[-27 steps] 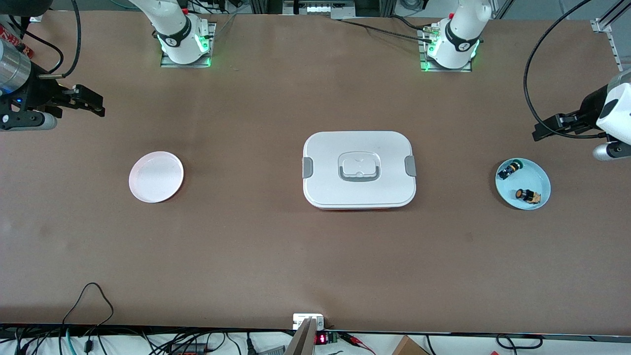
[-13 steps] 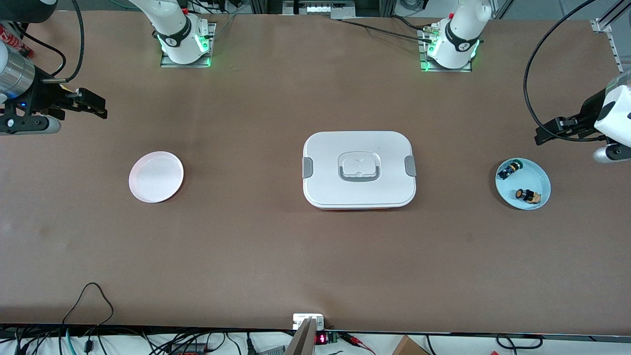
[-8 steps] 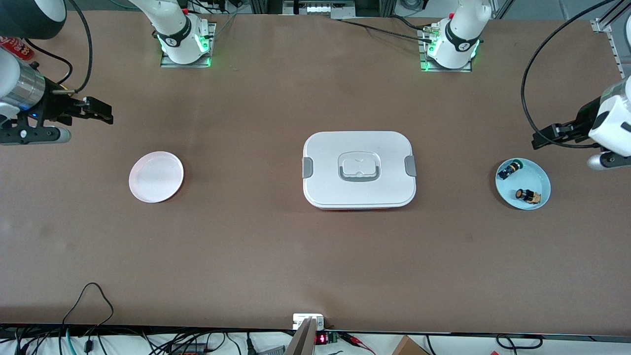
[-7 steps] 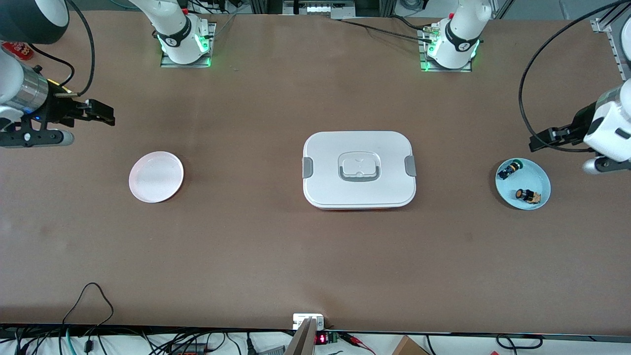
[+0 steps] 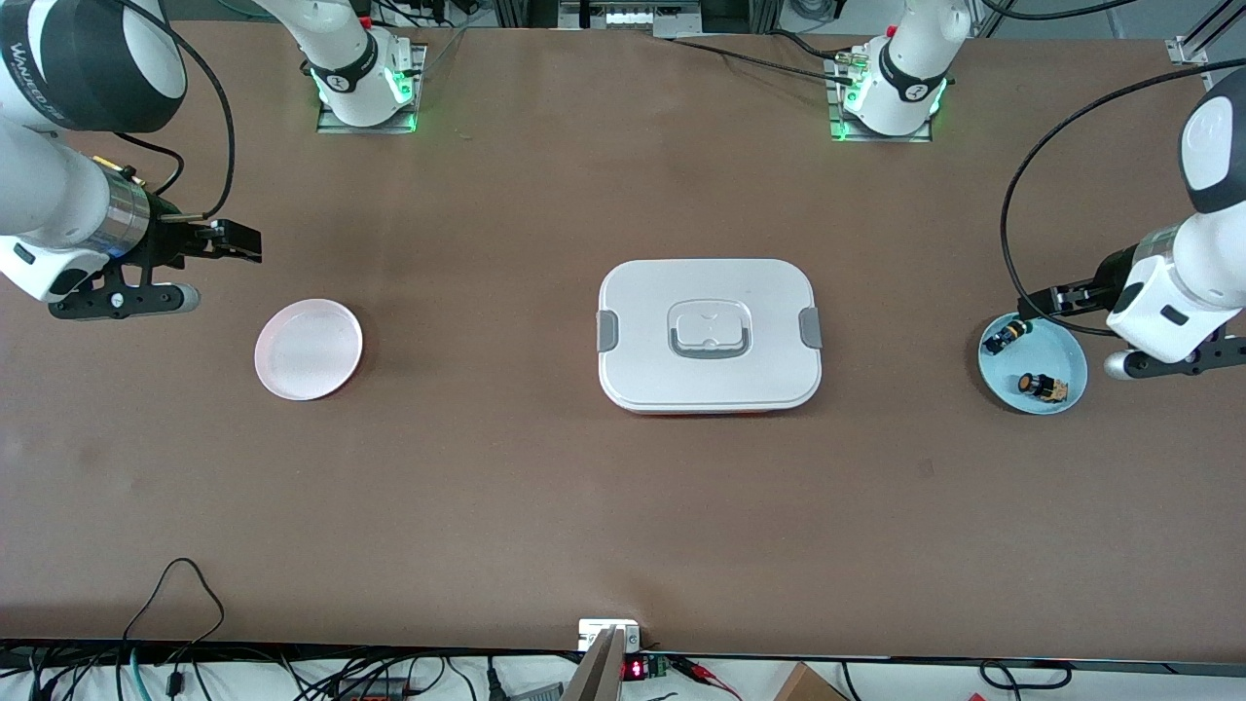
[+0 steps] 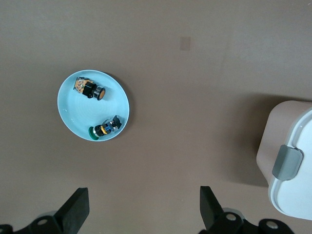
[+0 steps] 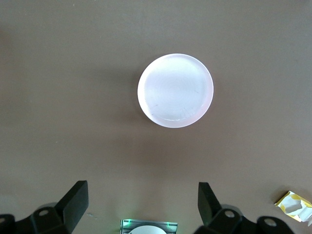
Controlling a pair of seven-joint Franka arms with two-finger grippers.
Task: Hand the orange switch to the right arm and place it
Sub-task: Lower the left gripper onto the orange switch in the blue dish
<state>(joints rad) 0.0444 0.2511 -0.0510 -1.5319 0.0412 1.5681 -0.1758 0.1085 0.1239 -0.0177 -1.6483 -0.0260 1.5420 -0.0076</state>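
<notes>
Since the earlier frames both arms have swung inward over the matte brown tabletop point(image 5: 545, 487). Left gripper point(image 5: 1034, 304), a black linked-finger claw on a white wrist, has come over the rim of the shallow, glossy pale-blue round dish point(image 5: 1066, 343); its fingers point(image 6: 75, 210) stand spread wide and empty. Two push-button switches lie in the dish, on their sides and apart. One is the orange switch point(image 5: 1042, 387), a small black barrel with round orange cap and tan block base, lying in the part of the dish away from the claw. The other is the black switch with green cap and blue base point(image 5: 1004, 336), just below the claw. Right gripper point(image 5: 237, 243), slim and black on a shiny silver wrist cylinder, hovers near one smooth round pink-white plate point(image 5: 309, 349); its fingers point(image 7: 73, 201) are likewise spread and hold nothing. One white rounded-rectangular plastic box point(image 5: 709, 334), with two grey side latches and one recessed grey handle, sits between the two grippers. Each wrist points its fingers downward.
</notes>
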